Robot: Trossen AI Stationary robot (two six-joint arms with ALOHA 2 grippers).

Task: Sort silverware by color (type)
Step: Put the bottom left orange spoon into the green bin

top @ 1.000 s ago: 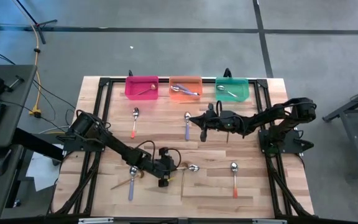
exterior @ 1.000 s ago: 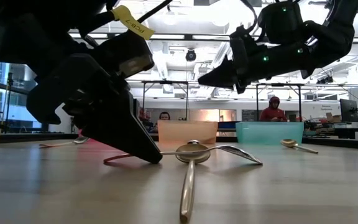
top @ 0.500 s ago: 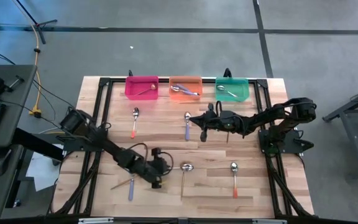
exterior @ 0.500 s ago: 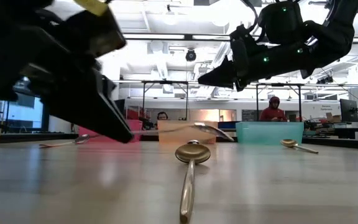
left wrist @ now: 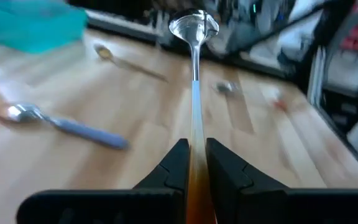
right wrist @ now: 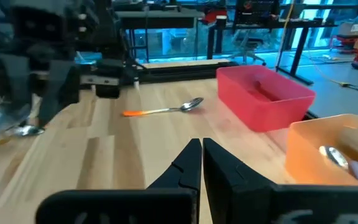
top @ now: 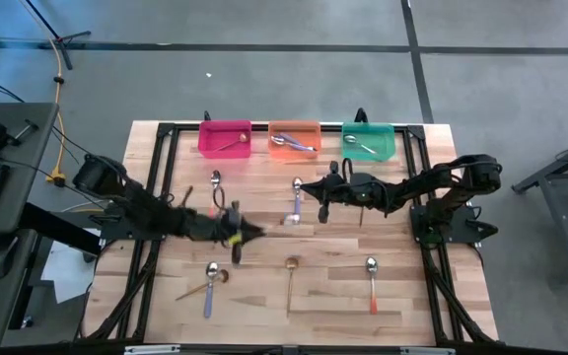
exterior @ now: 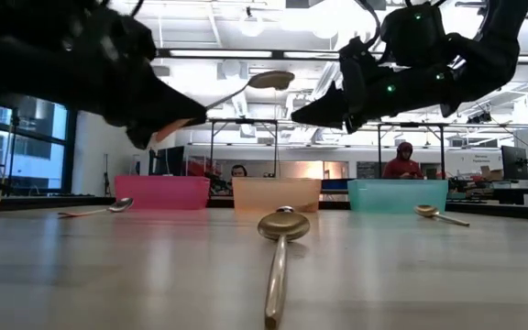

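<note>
My left gripper [top: 237,233] [left wrist: 193,162] hangs above the table's middle, shut on an orange-handled spoon [left wrist: 194,93] whose silver bowl [exterior: 271,80] points away from it, high in the low view. My right gripper [top: 309,189] [right wrist: 201,155] hovers shut and empty over the far middle, next to a blue-handled spoon [top: 296,200]. Lying flat on the wood are an orange-handled spoon [top: 213,193], a gold spoon [top: 290,276] [exterior: 278,247], another orange-handled one [top: 371,281], and a blue and a gold one crossed [top: 208,287]. My left gripper pinches the spoon's orange handle [left wrist: 194,142] between its two fingers, near the handle's free end. The spoon runs straight out ahead in line with the fingers. It is lifted clear of the table, tilted with the bowl higher than the handle.
Three bins stand along the far edge: pink [top: 225,137], orange [top: 294,138] and teal [top: 368,140], each with spoons inside. A black frame borders the table [top: 166,286]. Bare wood lies between the near spoons. People sit in the room beyond.
My left gripper has risen from the table near the gold spoon and moved toward the far edge and left, carrying the orange-handled spoon. The spoon lay on the wood a second ago and now is lifted clear, bowl tipped upward. The gold spoon has stayed put.
</note>
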